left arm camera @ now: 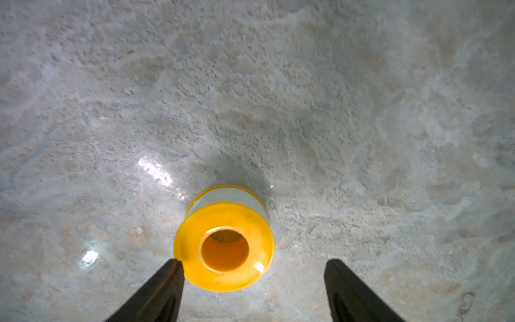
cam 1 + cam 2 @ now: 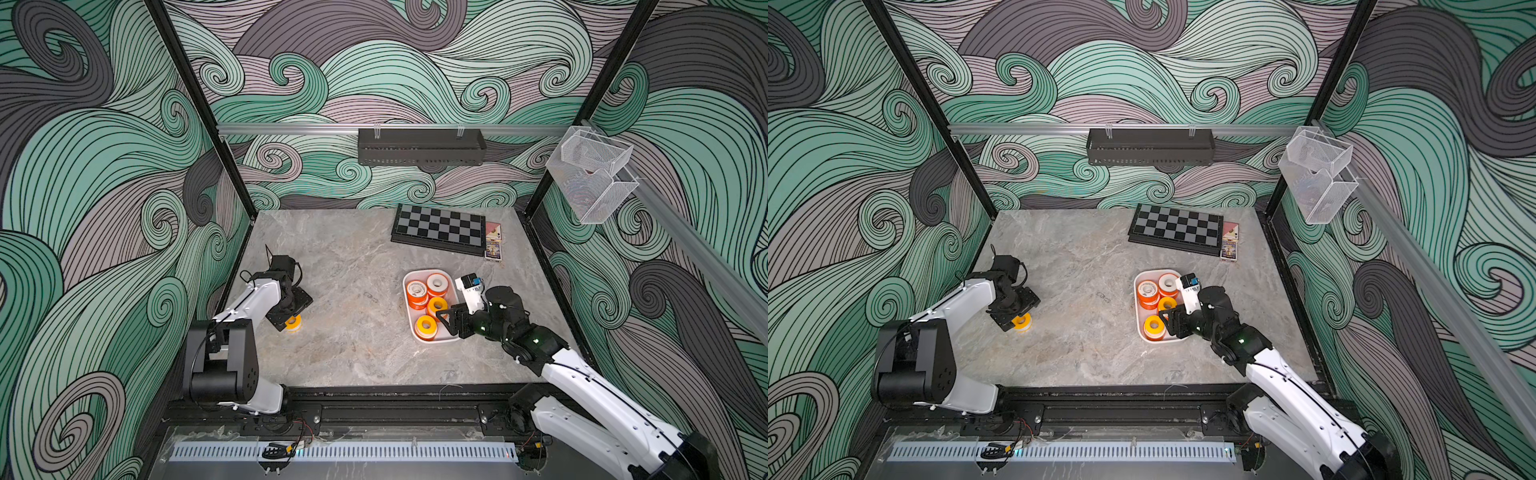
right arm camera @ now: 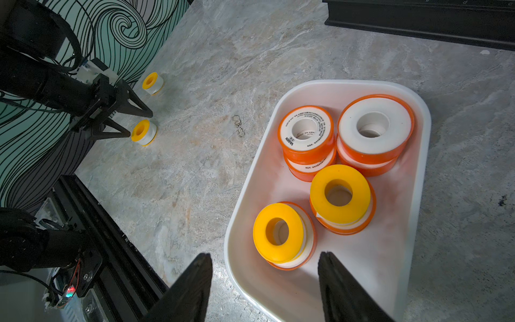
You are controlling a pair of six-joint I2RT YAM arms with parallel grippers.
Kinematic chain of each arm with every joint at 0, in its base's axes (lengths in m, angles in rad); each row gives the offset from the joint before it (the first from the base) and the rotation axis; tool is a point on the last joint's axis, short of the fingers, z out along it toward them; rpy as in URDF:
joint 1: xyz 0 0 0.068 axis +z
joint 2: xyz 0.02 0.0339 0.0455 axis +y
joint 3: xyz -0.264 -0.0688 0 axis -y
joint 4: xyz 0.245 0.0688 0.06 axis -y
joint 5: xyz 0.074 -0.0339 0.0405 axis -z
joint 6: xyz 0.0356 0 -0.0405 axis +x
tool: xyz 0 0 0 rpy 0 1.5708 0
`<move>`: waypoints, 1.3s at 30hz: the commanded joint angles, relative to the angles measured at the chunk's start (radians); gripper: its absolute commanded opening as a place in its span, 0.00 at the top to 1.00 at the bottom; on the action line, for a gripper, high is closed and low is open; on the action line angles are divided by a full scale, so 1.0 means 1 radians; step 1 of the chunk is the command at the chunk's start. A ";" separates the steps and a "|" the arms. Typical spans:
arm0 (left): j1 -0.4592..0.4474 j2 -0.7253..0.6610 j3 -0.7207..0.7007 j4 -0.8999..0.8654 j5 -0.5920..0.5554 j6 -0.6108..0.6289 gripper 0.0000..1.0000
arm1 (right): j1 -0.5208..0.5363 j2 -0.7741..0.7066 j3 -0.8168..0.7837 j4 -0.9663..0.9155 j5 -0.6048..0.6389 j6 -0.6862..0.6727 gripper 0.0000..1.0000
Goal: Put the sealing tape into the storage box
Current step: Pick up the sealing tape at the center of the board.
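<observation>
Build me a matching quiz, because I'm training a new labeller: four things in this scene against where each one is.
Things: 1 chessboard; 2 black bin; 3 storage box; 4 loose yellow spool.
Places: a hung on the back rail; b on the table, at the left tool; c holding stacked spools; d lying at the table's far edge.
Pairs: 1-d, 2-a, 3-c, 4-b.

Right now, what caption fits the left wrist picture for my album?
Open left end effector poised at a yellow tape spool on the stone-patterned table.
</observation>
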 commanded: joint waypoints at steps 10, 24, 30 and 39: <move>0.010 0.060 -0.039 0.033 -0.009 -0.011 0.21 | 0.005 0.002 -0.012 0.020 -0.018 0.002 0.35; 0.018 0.109 -0.028 0.057 -0.003 0.006 0.34 | 0.006 0.019 -0.010 0.024 -0.024 0.003 0.35; 0.020 0.117 -0.028 0.060 0.008 0.018 0.38 | 0.006 0.019 -0.009 0.022 -0.019 -0.001 0.35; -0.002 0.083 -0.009 0.052 0.076 0.051 0.54 | 0.005 0.006 -0.030 0.046 0.022 -0.003 0.36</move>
